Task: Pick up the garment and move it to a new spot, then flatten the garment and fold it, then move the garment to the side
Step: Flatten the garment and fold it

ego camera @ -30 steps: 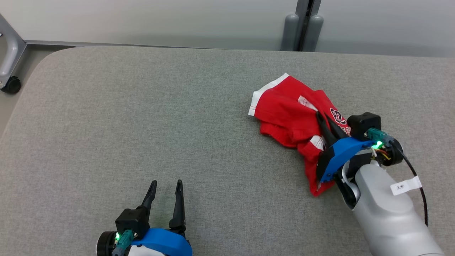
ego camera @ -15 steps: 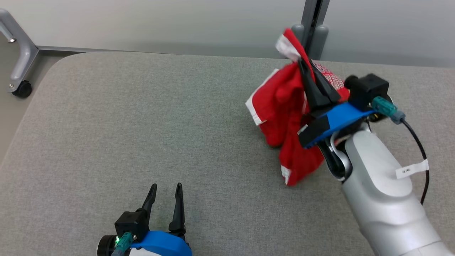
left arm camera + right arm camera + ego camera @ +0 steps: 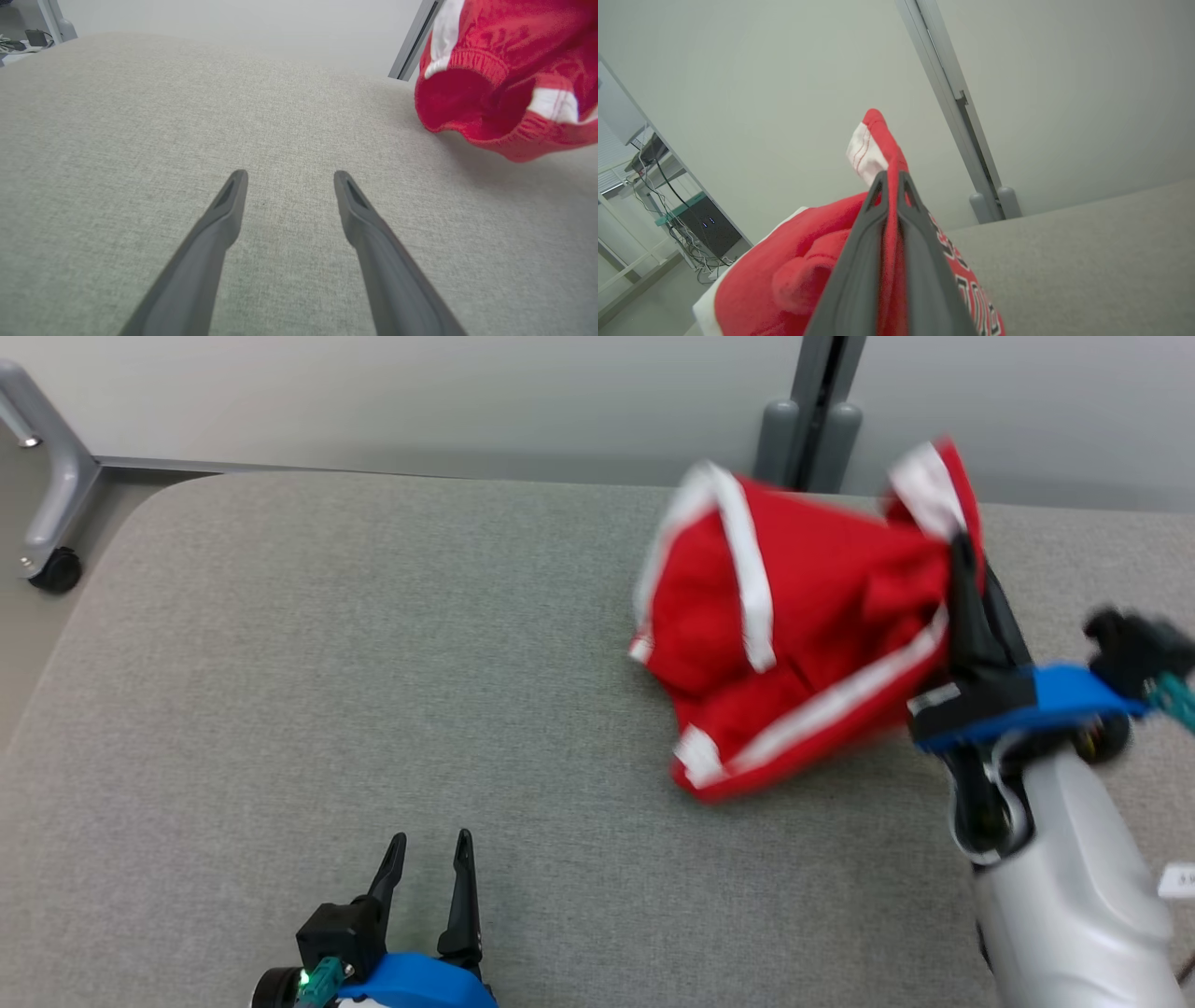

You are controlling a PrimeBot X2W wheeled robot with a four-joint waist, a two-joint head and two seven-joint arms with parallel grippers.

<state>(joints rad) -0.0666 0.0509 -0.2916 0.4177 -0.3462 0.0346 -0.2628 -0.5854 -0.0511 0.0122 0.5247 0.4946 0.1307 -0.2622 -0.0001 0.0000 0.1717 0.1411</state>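
Observation:
The garment (image 3: 794, 635) is red with white stripes and hangs in the air above the right half of the grey table (image 3: 327, 663), blurred by motion. My right gripper (image 3: 962, 555) is shut on a fold near its top edge. In the right wrist view the two fingers pinch red cloth (image 3: 889, 233) between them, and a white-trimmed corner (image 3: 866, 154) sticks up past the tips. My left gripper (image 3: 428, 845) stands open near the table's front edge, nothing between its fingers. In the left wrist view the garment (image 3: 504, 84) hangs at the upper right, off the table.
A grey upright post (image 3: 808, 420) stands behind the table's far edge. A metal frame leg with a castor (image 3: 51, 569) is at the far left on the floor. The rounded far-left corner of the table lies close to it.
My right gripper lifted the garment off the table and swung it right and upward; the cloth now hangs spread out. The head camera shifted slightly. The left gripper stayed in place.

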